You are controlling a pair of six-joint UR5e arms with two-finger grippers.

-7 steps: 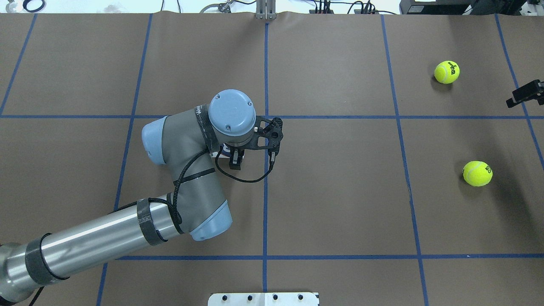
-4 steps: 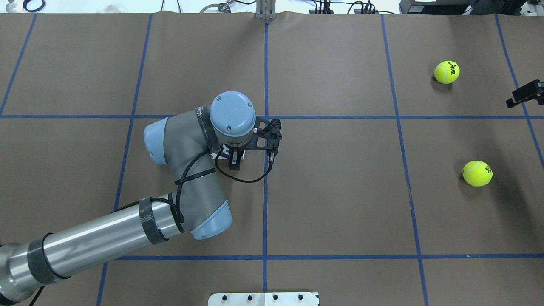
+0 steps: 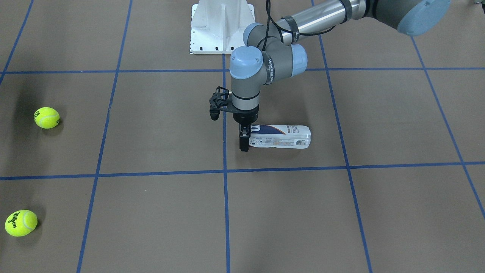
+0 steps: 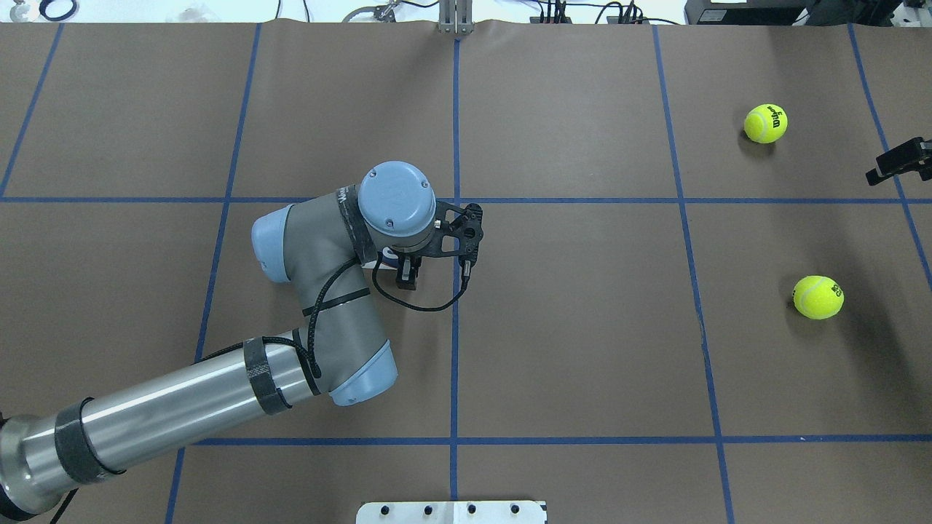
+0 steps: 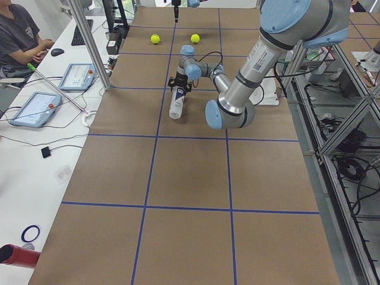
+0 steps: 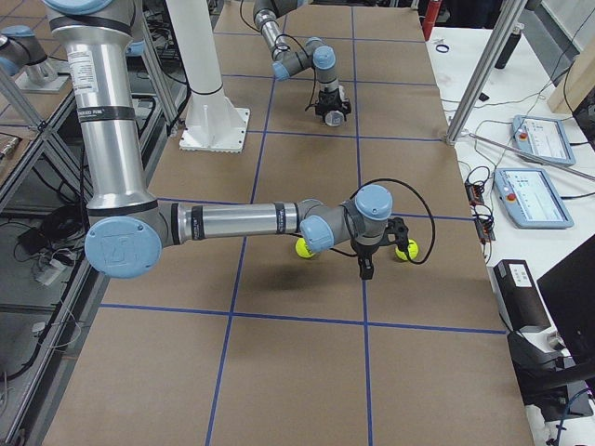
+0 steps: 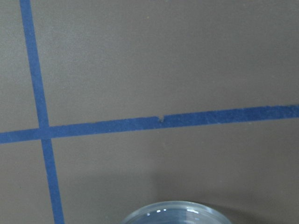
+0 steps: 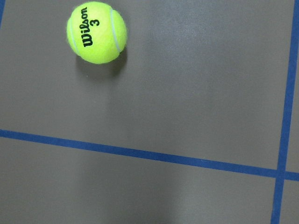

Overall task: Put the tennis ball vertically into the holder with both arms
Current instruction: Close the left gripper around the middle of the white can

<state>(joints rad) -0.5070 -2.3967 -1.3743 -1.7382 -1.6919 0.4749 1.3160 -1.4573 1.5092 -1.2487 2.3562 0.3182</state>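
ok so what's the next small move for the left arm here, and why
Probably close the left tool on the bottle, if it isn't gripping already. The bottle lies on its side on the table, and the tool's fingers straddle one end of it; whether they are pressing on it is unclear. A firm hold has to come before tipping it upright.

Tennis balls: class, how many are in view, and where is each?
2. A yellow-green felt tennis ball printed Wilson 3 lies on the robot's right, far from its white base; a second yellow-green tennis ball lies nearer the base, same side. No others show.
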